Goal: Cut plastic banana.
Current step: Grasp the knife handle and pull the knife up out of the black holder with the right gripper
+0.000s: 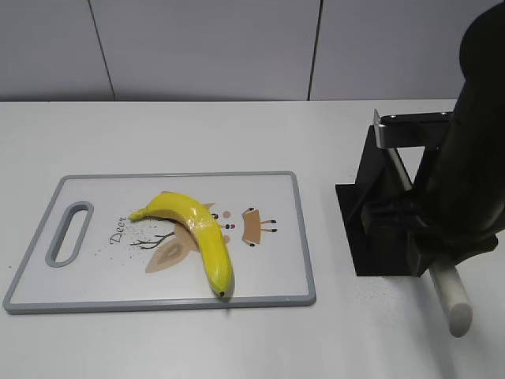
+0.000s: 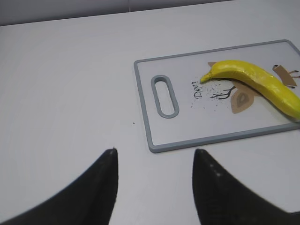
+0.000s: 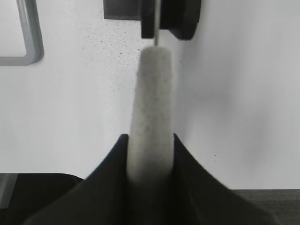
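The plastic banana [image 1: 196,234] lies on its side in the lower middle of the exterior frame, resting on a white cutting board [image 1: 272,237] with a grey rim. Its stubby stem points toward the left of the frame and its dark tip sits low, close to the board's near edge. The curve arches over a printed deer drawing on the board. In the left wrist view the banana [image 2: 255,80] appears at the upper right, running off the right edge, with the board [image 2: 187,122] beneath it and the board's oval handle slot toward the left.

The board lies flat on the white counter [image 1: 181,134], its handle slot at the left end in the exterior view.

To the right of the board, well apart from the banana, stands a black knife stand [image 1: 377,229]. A knife with a pale, cylindrical handle [image 1: 448,292] leans in it, the handle slanting toward the lower right of the frame and a metal blade [image 1: 388,130] showing at the top of the stand.

The right gripper [image 3: 150,154] is closed around that pale handle [image 3: 152,108], its two dark fingers pressed against either side in the right wrist view.

The left gripper [image 2: 154,154] hangs over bare counter at the lower part of its wrist view, fingers spread wide apart with nothing between them, near the board's lower left corner.
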{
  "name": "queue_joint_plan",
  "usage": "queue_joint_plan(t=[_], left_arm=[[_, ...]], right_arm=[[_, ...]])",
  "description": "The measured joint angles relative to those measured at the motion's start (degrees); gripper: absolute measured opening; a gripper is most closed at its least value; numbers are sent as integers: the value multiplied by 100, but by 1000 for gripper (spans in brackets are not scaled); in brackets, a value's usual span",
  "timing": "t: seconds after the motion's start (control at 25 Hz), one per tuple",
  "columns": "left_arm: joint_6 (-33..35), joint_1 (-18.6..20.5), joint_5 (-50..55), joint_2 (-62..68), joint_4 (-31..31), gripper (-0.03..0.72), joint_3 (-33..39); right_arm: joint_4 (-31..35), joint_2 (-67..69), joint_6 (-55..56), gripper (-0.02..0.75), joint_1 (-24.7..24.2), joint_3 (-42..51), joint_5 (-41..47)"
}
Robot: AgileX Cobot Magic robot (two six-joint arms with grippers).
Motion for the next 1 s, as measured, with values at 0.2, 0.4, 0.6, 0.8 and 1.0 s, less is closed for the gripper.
queue_joint_plan(t=[0.2, 0.4, 0.6, 0.8, 1.0], left_arm=[[0, 0, 0, 0, 0, 492, 0], [0, 0, 0, 0, 0, 480, 0], [0, 0, 0, 0, 0, 479, 0], [0, 0, 0, 0, 0, 478, 0], [0, 0, 0, 0, -46, 478, 0]], right_arm=[[-57, -259, 0, 157, 0, -51, 83], [-258, -545, -11, 157, 0, -318, 397], [-510, -785, -37, 156, 9, -636, 630], [-698, -899, -48, 156, 9, -1001, 852], [-973, -899, -102, 156, 9, -1335, 930]])
